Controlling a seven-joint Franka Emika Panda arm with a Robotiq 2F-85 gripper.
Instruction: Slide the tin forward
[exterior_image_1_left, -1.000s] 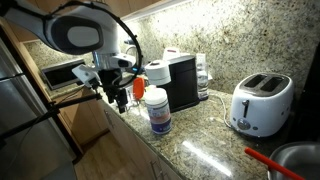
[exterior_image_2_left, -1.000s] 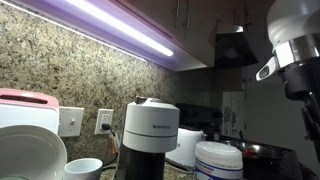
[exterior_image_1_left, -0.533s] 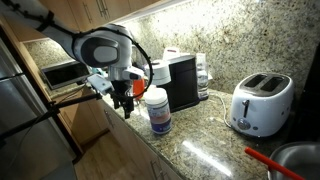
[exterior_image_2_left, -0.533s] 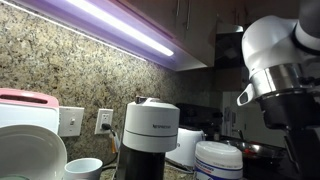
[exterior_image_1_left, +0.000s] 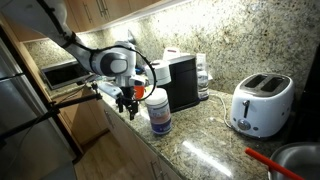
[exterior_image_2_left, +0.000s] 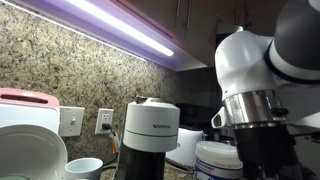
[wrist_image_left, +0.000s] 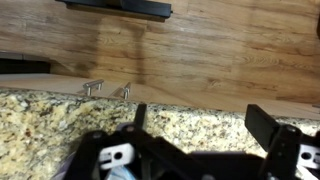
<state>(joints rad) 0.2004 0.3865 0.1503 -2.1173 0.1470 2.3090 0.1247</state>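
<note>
The tin (exterior_image_1_left: 158, 111) is a small white canister with a white lid and a blue-purple label band. It stands upright near the counter's edge, in front of a black coffee machine (exterior_image_1_left: 182, 82). Its lid also shows at the bottom of an exterior view (exterior_image_2_left: 217, 157). My gripper (exterior_image_1_left: 128, 102) hangs just beside the tin, on the side away from the toaster, at about lid height. In the wrist view the gripper (wrist_image_left: 200, 128) is open, with only the granite counter (wrist_image_left: 60, 115) between the fingers. The tin shows in part at the bottom left of the wrist view.
A white two-slot toaster (exterior_image_1_left: 260, 103) stands further along the counter. A white cylinder (exterior_image_1_left: 157, 72) sits behind the tin. A Nespresso machine (exterior_image_2_left: 150, 135), a white cup (exterior_image_2_left: 84, 168) and a wall socket (exterior_image_2_left: 104, 122) stand by the granite backsplash. A wooden floor (wrist_image_left: 200, 50) lies beyond the counter edge.
The arm has swung lower and closer to the tin, and now fills the right of the backsplash-side exterior view. The tin has not moved.
</note>
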